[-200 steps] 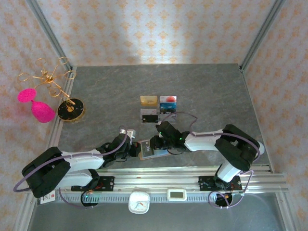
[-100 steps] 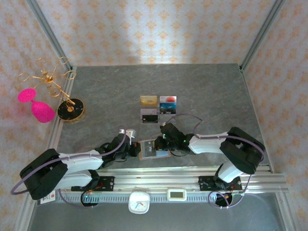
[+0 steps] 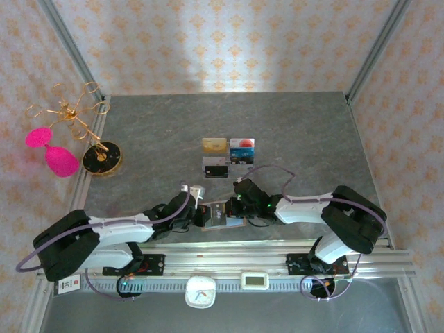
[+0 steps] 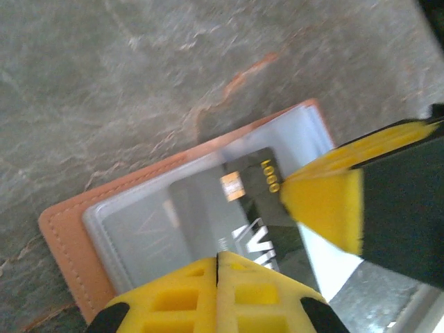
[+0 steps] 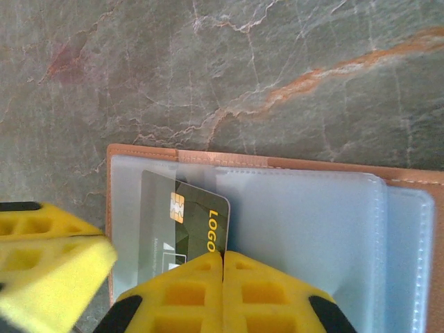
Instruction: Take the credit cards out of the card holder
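The card holder lies open near the table's front edge, tan leather with bluish clear sleeves. A black credit card with a gold chip and "LOGO" sticks partly out of a sleeve. My right gripper is shut on that card's lower corner, and its finger shows from the left wrist. My left gripper is shut, its tips lying over the holder's sleeve. I cannot tell whether it pinches anything. Several more credit cards lie flat farther back.
A gold wire stand on a black round base, with pink pieces, stands at the table's left edge. An aluminium rail runs along the near edge, with a small white device below it.
My right gripper has closed on the black card. The left wrist has moved only slightly right, and the holder has stayed in about the same place.
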### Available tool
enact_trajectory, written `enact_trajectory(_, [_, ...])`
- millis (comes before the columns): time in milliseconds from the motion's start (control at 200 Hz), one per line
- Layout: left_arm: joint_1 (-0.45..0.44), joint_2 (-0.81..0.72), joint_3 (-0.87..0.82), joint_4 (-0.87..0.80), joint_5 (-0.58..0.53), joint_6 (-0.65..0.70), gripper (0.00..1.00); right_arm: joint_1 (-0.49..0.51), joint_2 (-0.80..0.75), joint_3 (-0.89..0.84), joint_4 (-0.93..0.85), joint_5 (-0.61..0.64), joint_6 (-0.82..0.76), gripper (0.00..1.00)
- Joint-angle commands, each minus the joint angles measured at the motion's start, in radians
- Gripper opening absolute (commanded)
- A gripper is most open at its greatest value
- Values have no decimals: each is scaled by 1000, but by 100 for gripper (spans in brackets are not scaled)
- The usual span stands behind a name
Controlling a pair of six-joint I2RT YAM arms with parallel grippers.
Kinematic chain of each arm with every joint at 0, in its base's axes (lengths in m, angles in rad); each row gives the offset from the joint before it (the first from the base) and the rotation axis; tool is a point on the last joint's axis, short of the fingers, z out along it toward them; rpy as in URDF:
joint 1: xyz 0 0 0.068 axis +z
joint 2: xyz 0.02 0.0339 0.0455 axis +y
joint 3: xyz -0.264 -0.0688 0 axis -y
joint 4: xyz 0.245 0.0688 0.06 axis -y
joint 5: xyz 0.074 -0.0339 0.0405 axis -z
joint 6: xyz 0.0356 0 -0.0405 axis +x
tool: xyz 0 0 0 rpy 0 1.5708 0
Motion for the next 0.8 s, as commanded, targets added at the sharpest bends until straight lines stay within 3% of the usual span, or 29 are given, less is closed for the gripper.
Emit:
enact_trajectory(0, [-4,23,-11,44,-28,-1,0,5,4,-24,14,5,8,1])
enact_trajectory(135, [-4,47,-22,34,-28,16,0,5,13,-44,50,-25,22,18])
enact_trajectory(350, [-19,101,-22,52,-4,13,0,4,41,-41,116,-81,23,21])
enact_trajectory(561, [-16,51,-35,13,-38,13,0,-6,-33,-58,21,27,20,1])
enact_trajectory(796, [1,23,-35,12,-30,17,0,-54,-234,-149,-84,118,-36,0])
